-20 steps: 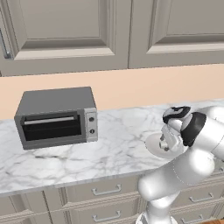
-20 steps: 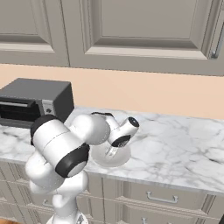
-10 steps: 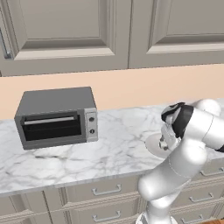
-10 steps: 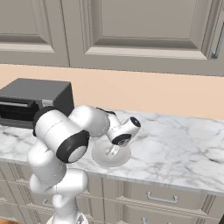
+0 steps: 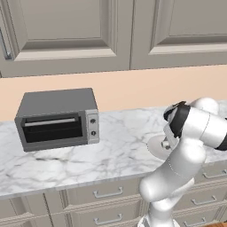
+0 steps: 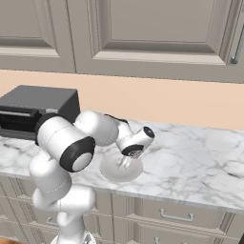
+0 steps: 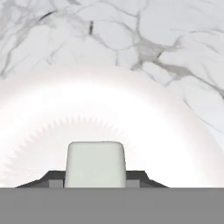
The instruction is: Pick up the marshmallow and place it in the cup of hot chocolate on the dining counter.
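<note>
With its jaws clamped on either side of the marshmallow point(image 7: 95, 164), the gripper point(image 7: 94, 180) sits low over the round plate point(image 7: 175, 131), the white block still on the plate's middle. Beyond lies the veined marble counter point(image 6: 200, 157); farther left, the toaster oven point(image 5: 57, 119).
</note>
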Robot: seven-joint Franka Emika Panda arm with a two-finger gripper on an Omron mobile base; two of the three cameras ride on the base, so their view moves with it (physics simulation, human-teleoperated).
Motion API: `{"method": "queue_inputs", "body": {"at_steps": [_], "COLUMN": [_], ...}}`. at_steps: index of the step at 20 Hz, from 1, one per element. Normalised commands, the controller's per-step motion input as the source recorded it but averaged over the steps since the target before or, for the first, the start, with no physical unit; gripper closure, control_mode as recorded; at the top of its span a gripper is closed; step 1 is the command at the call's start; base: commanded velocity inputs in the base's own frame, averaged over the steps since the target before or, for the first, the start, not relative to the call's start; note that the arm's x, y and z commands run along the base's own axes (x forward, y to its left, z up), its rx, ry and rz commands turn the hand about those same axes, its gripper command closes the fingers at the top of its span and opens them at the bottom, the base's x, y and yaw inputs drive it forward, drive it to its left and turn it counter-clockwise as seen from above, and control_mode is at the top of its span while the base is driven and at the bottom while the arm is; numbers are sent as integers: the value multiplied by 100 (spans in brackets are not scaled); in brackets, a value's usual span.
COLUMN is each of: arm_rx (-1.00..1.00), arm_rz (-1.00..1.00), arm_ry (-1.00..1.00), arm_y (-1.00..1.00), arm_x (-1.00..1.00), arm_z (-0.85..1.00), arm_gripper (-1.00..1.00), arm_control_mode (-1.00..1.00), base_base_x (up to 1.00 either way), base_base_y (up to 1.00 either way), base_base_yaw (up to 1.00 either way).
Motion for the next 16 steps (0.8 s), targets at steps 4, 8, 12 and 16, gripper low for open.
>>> {"method": "queue_inputs", "body": {"at_steps": [4,8,12,16], "arm_rx": [0,11,21,30], "arm_rz": [2,9,11,7], "arm_ry": [-39,-15,0,7], "arm_y": [0,0,0,0], "arm_x": [-47,-25,-23,-22], "arm_z": [41,88,92,82], "arm_gripper": [100,100,100,100], "arm_control_mode": [-100,-100,-100,-100], "base_base_x": [0,0,0,0], "base_base_y": [0,0,0,0], "base_base_yaw": [0,0,0,0]}}
